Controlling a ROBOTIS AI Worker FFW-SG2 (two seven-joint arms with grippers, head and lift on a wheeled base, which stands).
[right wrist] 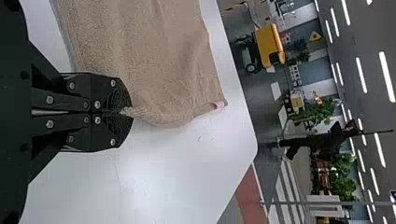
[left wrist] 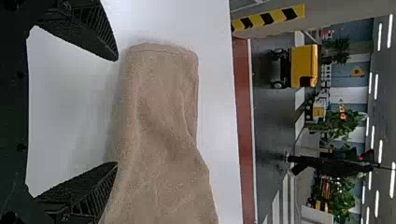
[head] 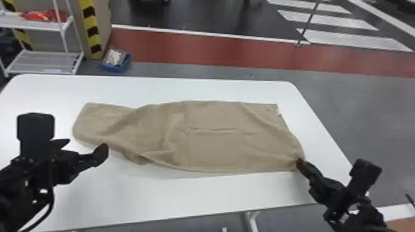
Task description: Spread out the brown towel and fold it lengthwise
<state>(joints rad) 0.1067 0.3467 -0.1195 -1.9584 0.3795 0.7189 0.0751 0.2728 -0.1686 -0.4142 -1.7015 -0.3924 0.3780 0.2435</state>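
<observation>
One towel (head: 216, 138) lies spread, wrinkled, on one surface (head: 139, 203). Of two end effectors, the right end effector (head: 299, 163) grasps its near right corner; the left end effector (head: 85, 148) is released, beside its left end.

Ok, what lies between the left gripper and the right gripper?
The brown towel, in the head view; its near corner is clamped in the right gripper.
</observation>
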